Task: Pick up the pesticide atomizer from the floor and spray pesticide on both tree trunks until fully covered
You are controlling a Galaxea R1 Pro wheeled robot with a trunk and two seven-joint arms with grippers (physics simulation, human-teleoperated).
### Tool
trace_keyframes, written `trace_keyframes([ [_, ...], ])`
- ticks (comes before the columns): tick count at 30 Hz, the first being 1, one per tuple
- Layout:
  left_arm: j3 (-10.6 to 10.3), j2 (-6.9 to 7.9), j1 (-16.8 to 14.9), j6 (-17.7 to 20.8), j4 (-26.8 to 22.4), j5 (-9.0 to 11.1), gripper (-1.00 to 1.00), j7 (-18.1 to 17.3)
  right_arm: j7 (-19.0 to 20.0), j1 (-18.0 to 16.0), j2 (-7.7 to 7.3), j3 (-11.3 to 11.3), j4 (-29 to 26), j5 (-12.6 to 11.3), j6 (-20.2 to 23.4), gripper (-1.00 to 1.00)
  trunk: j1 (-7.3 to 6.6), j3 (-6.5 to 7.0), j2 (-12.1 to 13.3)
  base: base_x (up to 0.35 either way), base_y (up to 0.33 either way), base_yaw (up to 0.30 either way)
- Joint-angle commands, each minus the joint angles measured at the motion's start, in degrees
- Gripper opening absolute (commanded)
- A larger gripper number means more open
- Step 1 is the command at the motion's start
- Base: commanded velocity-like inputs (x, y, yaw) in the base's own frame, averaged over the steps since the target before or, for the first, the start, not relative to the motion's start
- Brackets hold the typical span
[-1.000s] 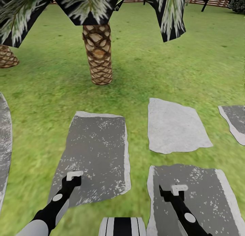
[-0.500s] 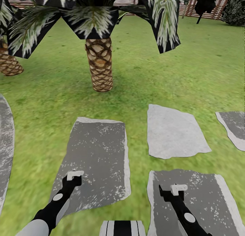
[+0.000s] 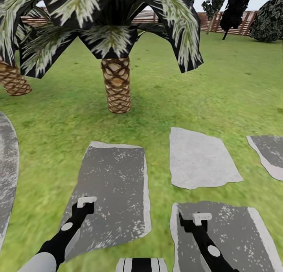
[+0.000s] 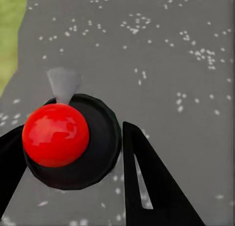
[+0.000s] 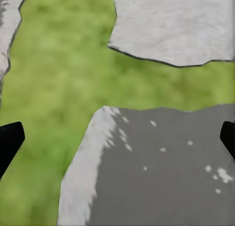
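- Head view is showing both arms hanging low over a grey paving slab (image 3: 114, 177), with a scaly palm (image 3: 116, 85) standing ahead on the lawn (image 3: 220, 91).
- The left end effector (image 3: 85, 203) is, by the left wrist view, pinching the atomizer (image 4: 93, 152), a black body with a red knob.
- The right end effector (image 3: 201, 218) is hanging spread, holding nothing.
- Risk: spraying the palm only in part, as it is a target trunk.
- Risk: the round body slipping in a light pinch while driving.
- The atomizer's fill level: cannot tell.
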Motion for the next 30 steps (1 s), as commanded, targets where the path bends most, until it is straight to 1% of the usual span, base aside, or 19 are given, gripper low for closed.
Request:
trace_keyframes([
  [1,0.0,-0.01,0.0,0.1,0.0,0.0,-1.0,0.0,0.0,0.0,0.0,0.0,0.0,0.0,0.0,1.0,-0.02,0.23,0.0,0.0,0.0,0.0],
  [6,0.0,-0.28,-0.3,1.5,0.0,0.0,-1.0,0.0,0.0,0.0,-0.02,-0.2,-0.3,0.0,0.0,1.0,-0.15,1.43,0.1,0.0,0.0,-0.063],
  [10,-0.8,-0.46,-0.4,5.1,-0.1,0.0,-1.0,0.0,-0.1,0.0,-0.26,-0.3,-0.5,0.1,0.0,1.0,-0.25,2.52,0.1,0.0,0.0,-0.166],
  [13,-1.5,-0.21,0.0,7.0,0.0,-0.1,-1.0,0.1,-0.1,0.0,-0.72,-0.4,-0.2,0.1,-0.1,1.0,-0.33,3.36,0.2,0.0,0.0,-0.192],
  [20,-1.5,0.39,1.2,7.4,0.6,-0.1,-1.0,0.2,-0.1,0.2,-0.87,-0.4,1.3,0.0,-0.2,1.0,-0.51,5.31,0.3,0.0,0.0,-0.222],
  [22,-1.4,0.38,2.0,7.5,0.9,0.0,-1.0,0.3,0.0,0.2,-0.88,-0.4,1.5,0.0,-0.1,1.0,-0.56,5.88,0.3,0.0,0.0,-0.23],
  [25,-1.5,0.02,2.4,7.5,1.0,-0.2,-1.0,0.4,0.0,0.2,-0.88,-0.4,1.7,0.0,-0.1,1.0,-0.64,6.73,0.3,0.0,0.0,-0.23],
  [27,-1.5,0.05,2.4,7.5,1.0,-0.1,-1.0,0.5,0.0,0.2,-0.83,-0.4,1.9,0.0,-0.1,1.0,-0.69,7.3,0.4,0.0,0.0,-0.234],
  [29,-1.3,0.51,2.7,7.5,1.0,-0.1,-1.0,0.5,0.0,0.2,-0.8,-0.4,2.0,-0.1,-0.1,1.0,-0.74,7.82,0.4,0.0,0.0,-0.265],
  [30,-1.2,0.62,2.9,7.5,1.0,-0.1,-1.0,0.5,0.0,0.2,-0.8,-0.3,2.0,0.0,-0.1,1.0,-0.96,8.02,0.8,0.0,0.0,-0.282],
])
